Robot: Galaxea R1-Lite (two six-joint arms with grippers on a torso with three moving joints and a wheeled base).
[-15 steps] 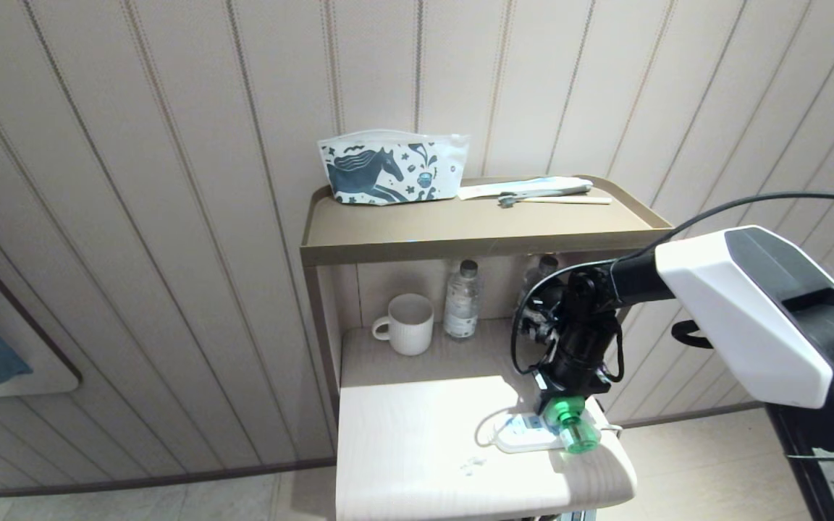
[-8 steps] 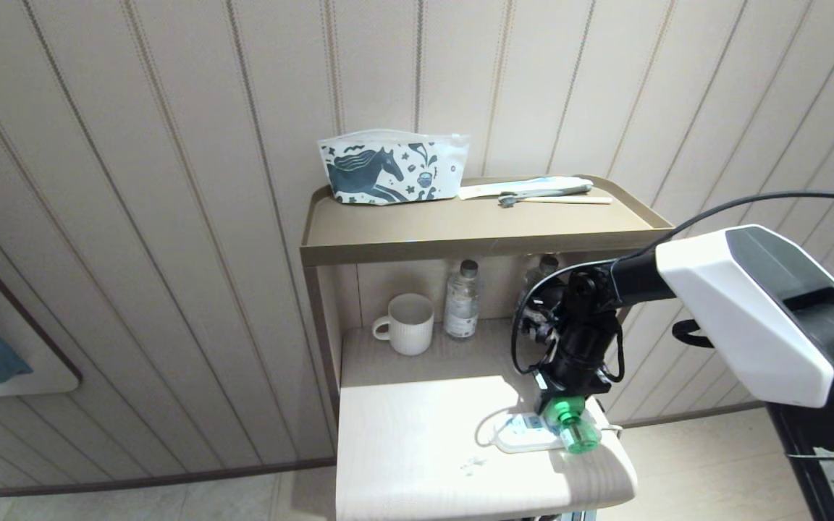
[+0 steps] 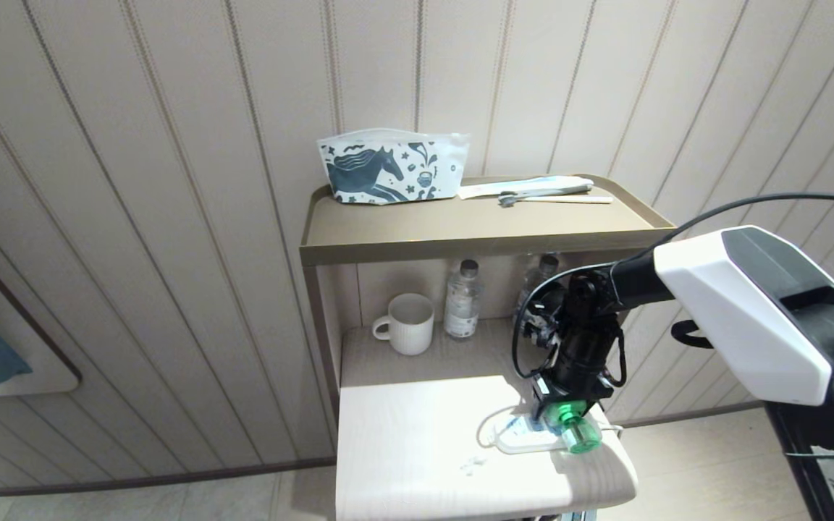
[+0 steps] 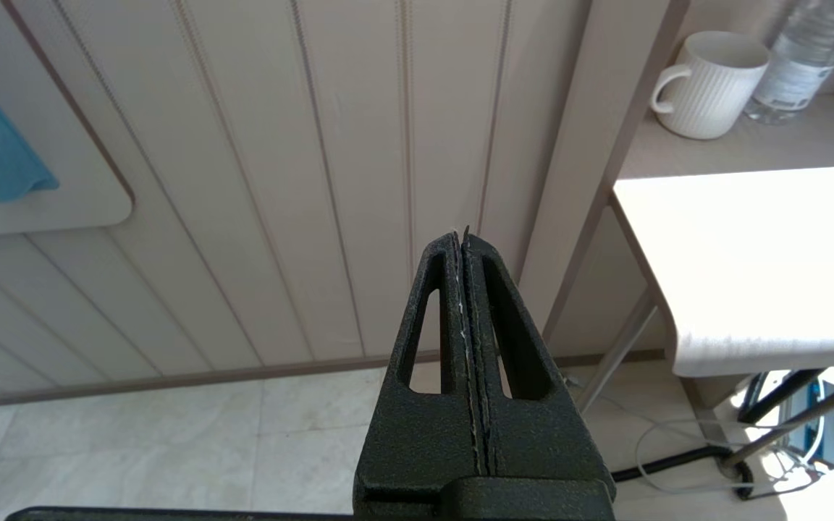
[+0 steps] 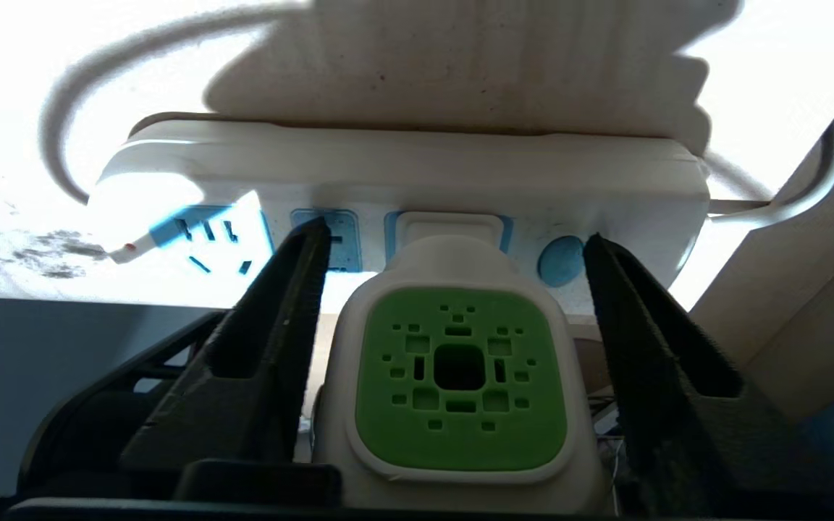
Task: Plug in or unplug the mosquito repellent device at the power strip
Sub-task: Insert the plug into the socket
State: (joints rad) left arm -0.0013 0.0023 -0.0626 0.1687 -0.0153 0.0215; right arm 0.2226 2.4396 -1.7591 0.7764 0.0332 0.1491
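Right gripper (image 5: 453,246) is down over the power strip (image 5: 402,174), fingers (image 5: 272,325) spread apart on either side of the mosquito repellent device (image 5: 458,376). There's a visible gap between each finger and the device body, so no clamp. The device sits plugged into the strip, in the socket next to the round blue button (image 5: 560,260); the green vented patch faces the wrist camera. Two more blue socket faces on the strip are unoccupied, one partly behind a finger.

In the head view the strip (image 3: 515,438) lies on the white tabletop (image 3: 417,449), near the table's right front corner. The device's green bottle (image 3: 578,433) sticks out toward the table edge, just below the right gripper (image 3: 558,405).

Left gripper (image 4: 465,246) is parked off the table's left side, above the floor, fingers pressed together, holding nothing.

Back of the table, under the shelf (image 3: 475,242): white mug (image 3: 408,323) and a clear water bottle (image 3: 462,300).
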